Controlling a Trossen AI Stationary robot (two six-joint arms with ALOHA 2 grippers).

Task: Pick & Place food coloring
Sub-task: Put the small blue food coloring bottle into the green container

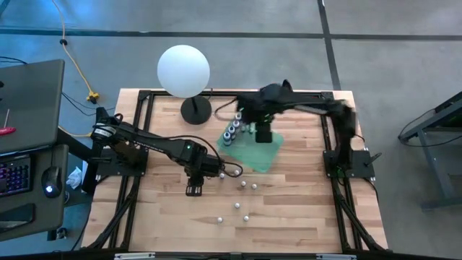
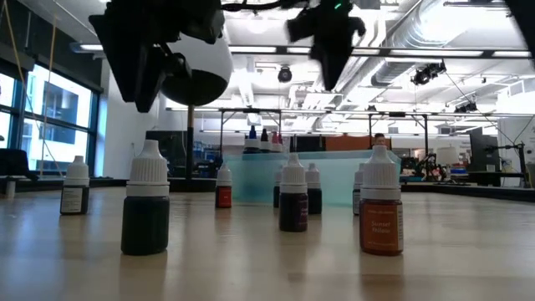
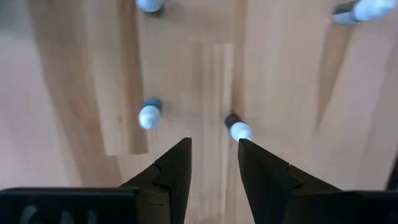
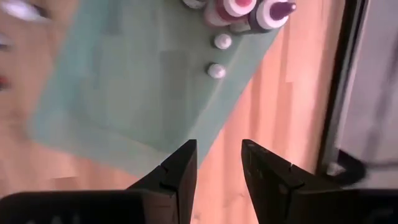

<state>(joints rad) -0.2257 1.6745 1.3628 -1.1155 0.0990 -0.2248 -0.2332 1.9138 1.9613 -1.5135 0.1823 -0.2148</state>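
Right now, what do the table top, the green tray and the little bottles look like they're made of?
Table top: wood, pale with a low sheen; plank seams and grain show.
Green tray: probably plastic or thin mat, flat matte green; in the low view its wall looks translucent.
Bottles: likely soft plastic, dark or reddish liquid showing through, with ribbed white caps and printed labels. Plastic over glass is a guess.

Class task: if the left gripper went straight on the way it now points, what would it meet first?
Probably bare wooden table: the left gripper is open and empty, pointing down between two small bottles. The nearer one might graze a finger; depth is unclear.
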